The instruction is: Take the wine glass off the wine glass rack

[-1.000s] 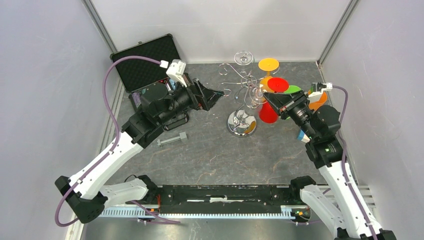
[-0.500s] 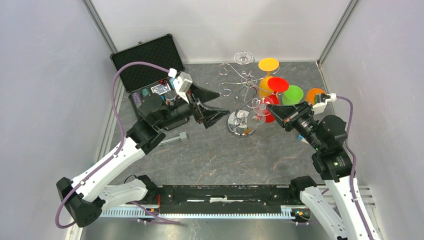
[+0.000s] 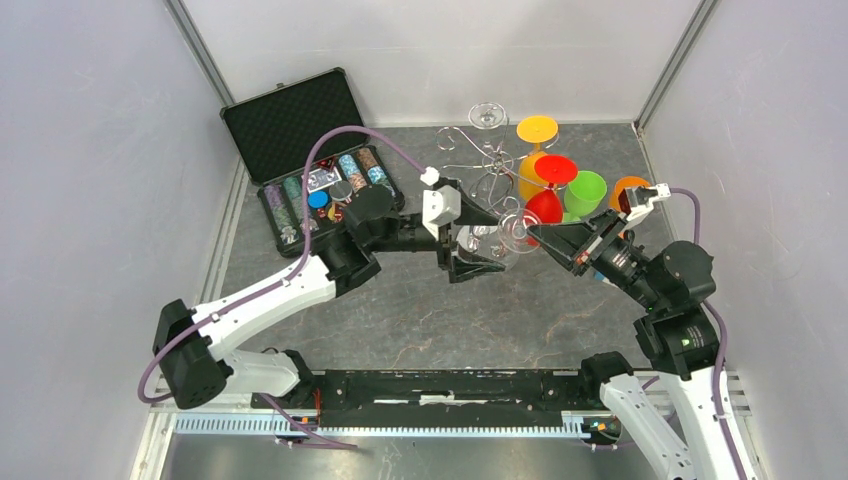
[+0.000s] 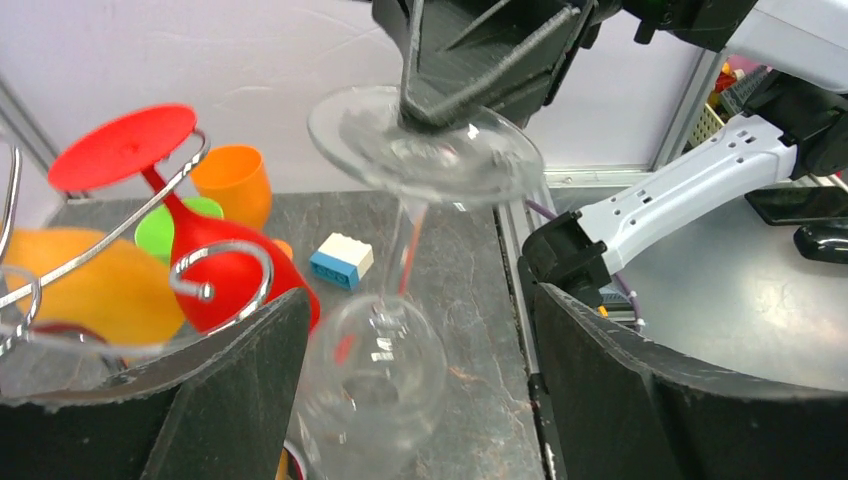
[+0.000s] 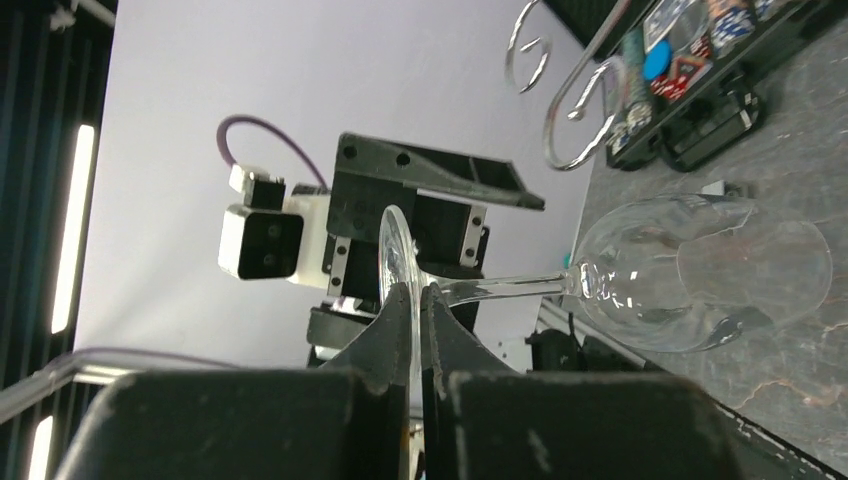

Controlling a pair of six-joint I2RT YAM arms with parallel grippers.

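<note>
Since the right claw (image 5: pixel 412 300) is clamped only on the thin foot of the clear wine glass (image 4: pixel 375 390), the bowl hangs tilted with nothing under it. That is probably why the left claw (image 4: pixel 420 340) stands with its fingers spread wide on either side of the bowl. The glass is free of the hooks, above the counter (image 3: pixel 420 300), at 5 o'clock from the wine glass rack (image 3: pixel 492 160). A second ago the left arm covered the poker-chip case (image 3: pixel 290 120) at 9 o'clock, and the right claw was in among the hooks.

Clear wine glass (image 4: pixel 375 370); chrome rack (image 3: pixel 490 160); red goblet (image 3: pixel 545 208); black case (image 3: pixel 290 115).
</note>
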